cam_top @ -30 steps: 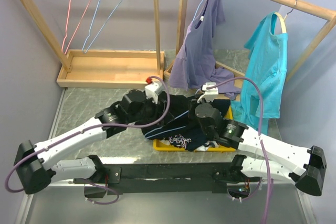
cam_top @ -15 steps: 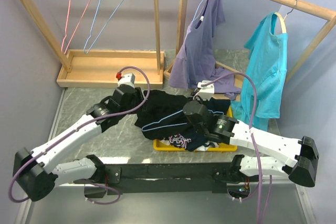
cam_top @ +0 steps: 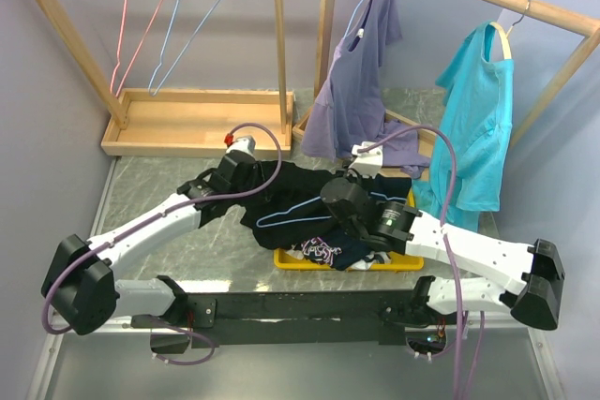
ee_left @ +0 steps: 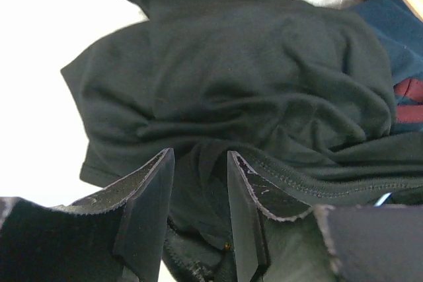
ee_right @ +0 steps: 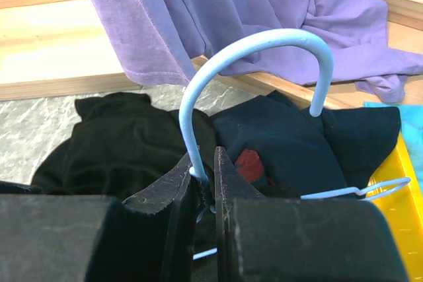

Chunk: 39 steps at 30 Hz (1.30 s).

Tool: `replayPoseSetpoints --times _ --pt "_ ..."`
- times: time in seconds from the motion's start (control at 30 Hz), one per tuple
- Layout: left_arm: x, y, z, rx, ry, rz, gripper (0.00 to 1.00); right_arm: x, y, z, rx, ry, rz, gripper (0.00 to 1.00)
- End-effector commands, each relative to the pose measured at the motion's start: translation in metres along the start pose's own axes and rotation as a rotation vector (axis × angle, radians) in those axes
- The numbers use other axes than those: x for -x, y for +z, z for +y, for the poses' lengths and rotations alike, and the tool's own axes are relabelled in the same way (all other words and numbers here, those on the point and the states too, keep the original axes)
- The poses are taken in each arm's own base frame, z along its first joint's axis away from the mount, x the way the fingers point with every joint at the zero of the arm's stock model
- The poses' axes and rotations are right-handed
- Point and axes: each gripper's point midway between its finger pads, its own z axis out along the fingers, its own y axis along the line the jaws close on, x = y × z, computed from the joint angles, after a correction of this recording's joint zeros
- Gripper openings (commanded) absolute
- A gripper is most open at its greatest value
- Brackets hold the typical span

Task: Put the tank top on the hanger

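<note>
The right gripper (ee_right: 203, 177) is clamped on the neck of the pale blue wire hanger (ee_right: 250, 47), just below the hook. Its two fingers (ee_right: 173, 193) are nearly together, with only the wire between them. The hook curves up and over in front of the right wrist camera. One thin wire shoulder runs out right over the yellow tray (ee_right: 399, 186).

The left gripper (ee_left: 198, 219) stands part-way open. A fold of the black tank top (ee_left: 251, 84) lies in the gap, and its fingers (ee_left: 149, 206) show no visible press on the cloth (the left wrist view does not show whether they have bitten yet).

The tank top lies crumpled at the middle of the table (cam_top: 155, 196), just in front of the gap between the two wooden rack bases (cam_top: 192, 124). Its right part reaches over the far-left corner of the tray. The hanger's wire crosses the black fabric. A navy garment (ee_right: 281, 133) with a red label sits beside it in the tray, and a dark printed garment (cam_top: 323, 251) lies at the tray's near edge.

Behind, a lilac shirt (cam_top: 358, 91) trails from its rail onto the right rack base, and a teal shirt (cam_top: 480, 114) hangs further right. A pink hanger (cam_top: 127, 30) and a blue hanger (cam_top: 186, 25) hang on the left rail.
</note>
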Motion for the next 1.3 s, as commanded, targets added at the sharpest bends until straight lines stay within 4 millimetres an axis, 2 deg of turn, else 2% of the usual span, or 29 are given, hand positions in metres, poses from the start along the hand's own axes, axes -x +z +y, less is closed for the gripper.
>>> replayPoseSetpoints --times 0.0,0.23,0.33,0.4,0.53,0.83,1.13,1.27 --pt "-0.007 0.005 -0.010 -0.074 -0.039 0.017 0.43 0.022 0.000 0.001 -0.050 0.054 -0.057 0.00" --pt "-0.019 0.004 -0.009 -0.112 -0.068 0.031 0.38 0.019 0.003 -0.001 -0.075 0.037 -0.057 0.00" --pt "-0.016 -0.001 -0.011 -0.133 -0.074 0.015 0.28 0.020 0.005 -0.004 -0.095 0.029 -0.064 0.00" --pt "-0.016 -0.002 -0.011 -0.130 -0.073 0.015 0.17 0.021 0.007 -0.006 -0.106 0.029 -0.062 0.00" --pt "-0.014 -0.010 -0.005 -0.113 -0.066 0.000 0.10 0.026 0.011 -0.011 -0.126 0.035 -0.074 0.00" --pt "-0.020 -0.031 0.002 -0.119 -0.041 0.007 0.02 0.038 0.021 -0.020 -0.193 0.022 -0.094 0.00" --pt "-0.003 -0.062 -0.010 -0.175 -0.016 -0.021 0.07 0.038 0.026 -0.023 -0.258 -0.018 -0.113 0.00" --pt "0.011 -0.074 -0.024 -0.217 -0.006 -0.038 0.06 0.040 0.028 -0.016 -0.242 -0.017 -0.115 0.00"
